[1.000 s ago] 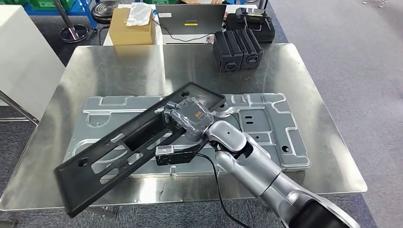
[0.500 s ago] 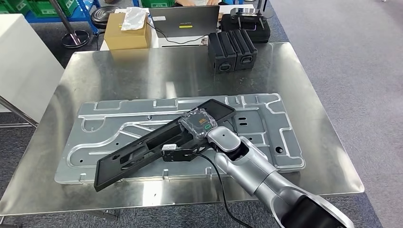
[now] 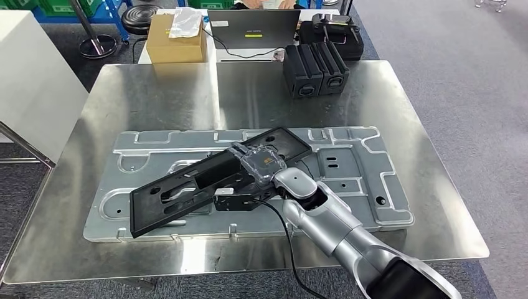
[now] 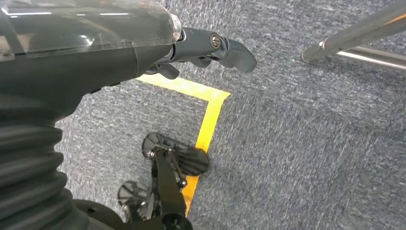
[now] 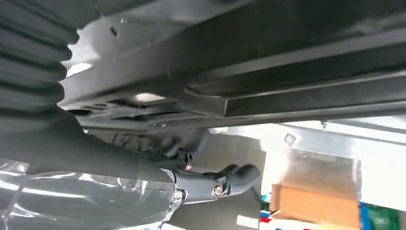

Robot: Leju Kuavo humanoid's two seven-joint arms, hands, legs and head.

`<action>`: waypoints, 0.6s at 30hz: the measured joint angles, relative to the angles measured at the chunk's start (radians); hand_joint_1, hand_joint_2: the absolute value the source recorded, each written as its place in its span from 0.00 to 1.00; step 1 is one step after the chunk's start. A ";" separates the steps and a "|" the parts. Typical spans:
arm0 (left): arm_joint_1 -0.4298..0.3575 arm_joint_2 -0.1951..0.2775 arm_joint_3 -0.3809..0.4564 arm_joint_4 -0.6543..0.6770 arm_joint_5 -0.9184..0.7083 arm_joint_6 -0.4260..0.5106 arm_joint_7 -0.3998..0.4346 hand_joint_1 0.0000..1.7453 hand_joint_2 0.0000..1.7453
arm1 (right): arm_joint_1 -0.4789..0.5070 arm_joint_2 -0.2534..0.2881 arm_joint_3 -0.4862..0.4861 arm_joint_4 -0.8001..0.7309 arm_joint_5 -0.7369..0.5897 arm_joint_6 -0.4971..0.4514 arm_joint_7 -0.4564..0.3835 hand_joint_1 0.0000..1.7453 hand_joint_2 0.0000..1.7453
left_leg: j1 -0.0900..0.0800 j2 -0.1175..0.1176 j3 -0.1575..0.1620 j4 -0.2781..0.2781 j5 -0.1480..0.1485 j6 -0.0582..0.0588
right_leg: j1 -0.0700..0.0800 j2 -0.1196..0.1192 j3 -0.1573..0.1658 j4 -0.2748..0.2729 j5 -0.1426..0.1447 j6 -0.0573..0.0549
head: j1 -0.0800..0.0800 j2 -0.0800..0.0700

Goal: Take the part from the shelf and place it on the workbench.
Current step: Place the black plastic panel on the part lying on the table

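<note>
The part is a long black plastic frame (image 3: 187,187) with cut-outs. It lies slantwise, low over a grey stamped metal plate (image 3: 364,171) on the steel workbench (image 3: 155,93). My right hand (image 3: 258,163), wrapped in clear film, is letting go of the frame near its far right end. In the right wrist view the frame (image 5: 287,72) runs across just beyond that hand (image 5: 143,163), with the fingers stretched out and in view. My left hand (image 4: 143,43) hangs over grey carpet and holds nothing.
At the bench's far edge stand two black cases (image 3: 314,68). Behind them are a laptop (image 3: 252,28) and a cardboard box (image 3: 177,38). A white cabinet (image 3: 34,81) stands to the left. Bare steel surrounds the grey plate.
The black frame has come down from a steep tilt past the bench's front left edge to lie low and flatter over the grey plate. My right hand moved with it.
</note>
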 joint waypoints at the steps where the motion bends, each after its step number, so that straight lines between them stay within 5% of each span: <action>1: 0.000 0.000 0.001 0.000 -0.001 -0.002 0.000 0.00 0.00 | 0.001 -0.001 -0.008 -0.009 -0.018 0.004 -0.016 0.00 0.00 | -0.001 -0.001 0.002 0.000 -0.001 -0.001 | 0.002 0.000 0.032 -0.071 0.039 -0.007 | 0.000 0.000; 4: 0.000 -0.002 0.003 0.000 -0.004 -0.007 -0.001 0.00 0.00 | 0.003 -0.002 -0.035 -0.038 -0.085 0.025 -0.069 0.00 0.00 | -0.005 -0.001 0.002 0.001 -0.004 -0.011 | 0.012 -0.001 0.093 -0.211 0.088 -0.020 | -0.001 0.000; 8: 0.000 -0.001 0.006 0.000 -0.012 -0.013 -0.001 0.00 0.00 | 0.020 -0.017 -0.069 -0.095 -0.201 0.071 -0.148 0.00 0.00 | -0.005 0.002 -0.001 0.012 -0.018 -0.033 | 0.007 -0.001 0.102 -0.231 0.092 -0.030 | -0.002 0.000; 12: 0.002 -0.001 0.011 0.000 -0.020 -0.027 -0.002 0.00 0.00 | 0.043 -0.048 -0.105 -0.177 -0.373 0.116 -0.235 0.00 0.00 | -0.001 0.003 -0.097 0.224 -0.122 -0.049 | 0.005 -0.004 0.109 -0.237 0.092 -0.043 | -0.003 0.000; 13: 0.003 -0.001 0.013 0.000 -0.022 -0.030 -0.004 0.00 0.00 | 0.055 -0.061 -0.116 -0.199 -0.416 0.119 -0.256 0.00 0.00 | 0.001 0.003 -0.117 0.262 -0.129 -0.052 | 0.005 -0.005 0.110 -0.236 0.091 -0.043 | -0.003 0.000; 15: 0.006 0.000 0.017 0.000 -0.024 -0.037 -0.010 0.00 0.00 | 0.080 -0.088 -0.143 -0.253 -0.486 0.104 -0.294 0.00 0.00 | 0.003 0.003 -0.103 0.227 -0.087 -0.053 | 0.004 -0.004 0.113 -0.231 0.085 -0.039 | -0.003 0.000; 18: 0.007 0.002 0.025 0.000 -0.027 -0.049 -0.024 0.00 0.00 | 0.128 -0.126 -0.211 -0.357 -0.550 0.028 -0.354 0.00 0.00 | 0.003 0.003 -0.019 0.051 -0.008 -0.046 | 0.005 -0.002 0.116 -0.221 0.072 -0.026 | -0.003 0.000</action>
